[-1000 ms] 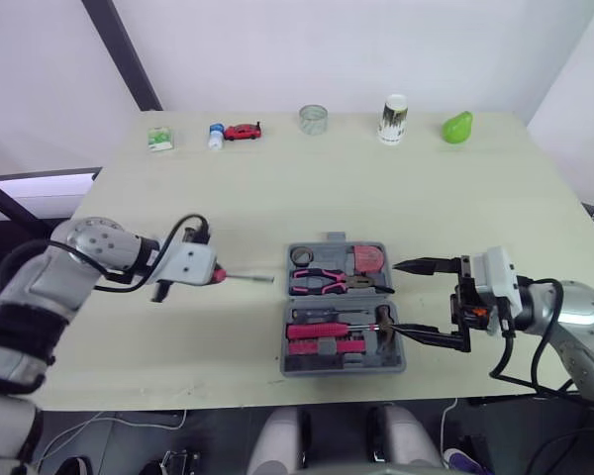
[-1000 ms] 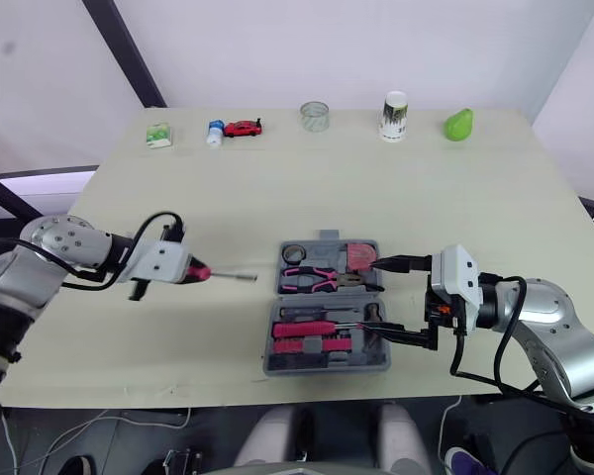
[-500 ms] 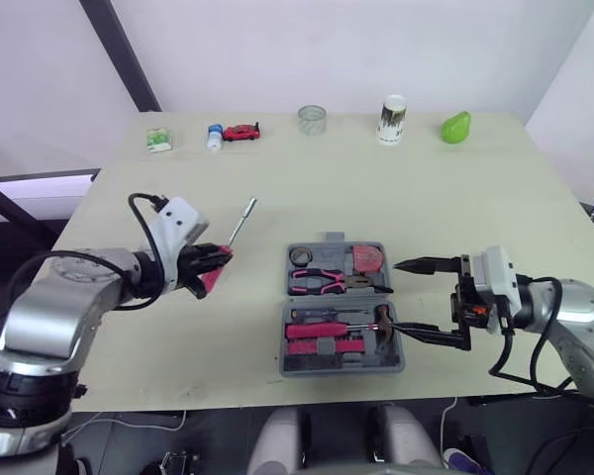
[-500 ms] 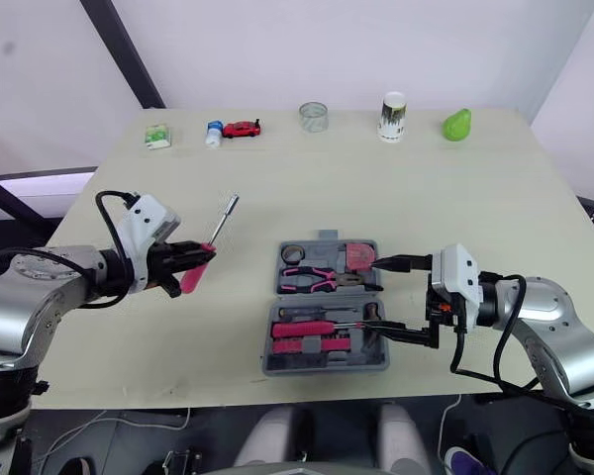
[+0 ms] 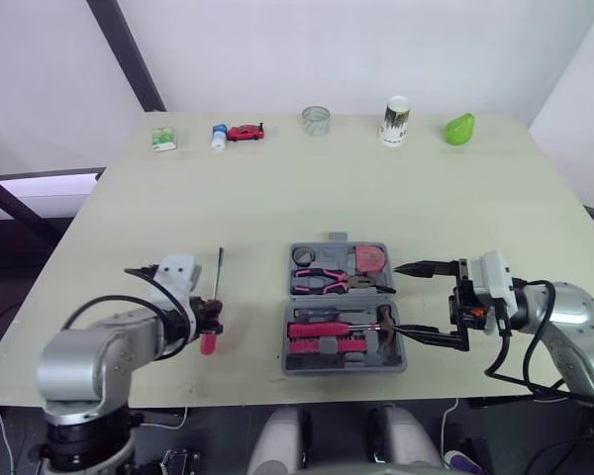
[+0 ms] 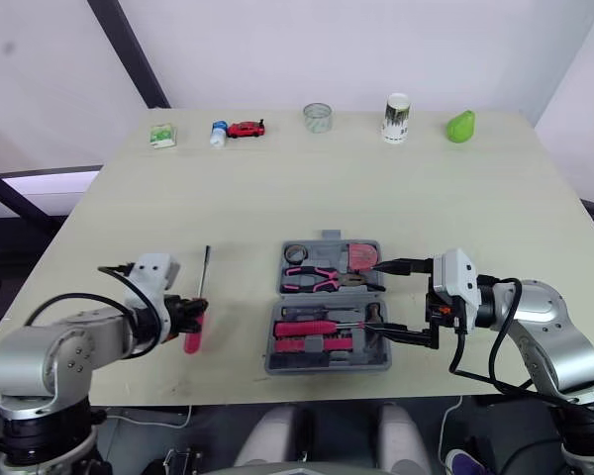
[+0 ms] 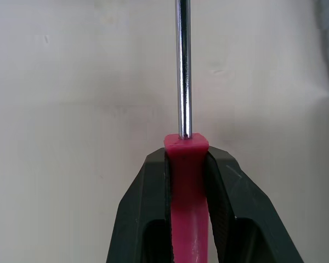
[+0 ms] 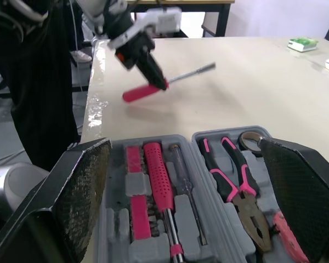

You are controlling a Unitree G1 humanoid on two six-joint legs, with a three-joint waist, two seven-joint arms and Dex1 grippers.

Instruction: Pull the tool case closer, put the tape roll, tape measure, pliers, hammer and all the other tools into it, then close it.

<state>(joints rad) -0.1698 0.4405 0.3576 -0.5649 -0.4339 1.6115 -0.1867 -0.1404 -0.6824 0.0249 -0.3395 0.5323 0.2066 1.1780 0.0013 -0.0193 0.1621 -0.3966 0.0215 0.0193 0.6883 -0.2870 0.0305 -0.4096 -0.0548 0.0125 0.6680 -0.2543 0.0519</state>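
Tool case (image 5: 342, 367): grey moulded plastic, open flat on the tabletop (image 5: 277, 188), with recesses shaped to each tool.
Pliers (image 5: 332, 281): pink-handled, seated in the case's far half.
Screwdriver (image 5: 216, 287): slim steel shaft and square pink handle, left of the case. The left pincer (image 5: 210, 320) is clamped on the handle, probably to carry it over.
Right pincer (image 5: 416, 301): spread wide and empty at the case's right edge, apparently to steady it.

Counter (image 5: 277, 198) carries the open tool case (image 5: 342, 309) (near front edge); along far edge: green box (image 5: 162, 140), toy car (image 5: 245, 132), tape roll (image 5: 316, 120), cup (image 5: 396, 120), pear-shaped item (image 5: 459, 129).
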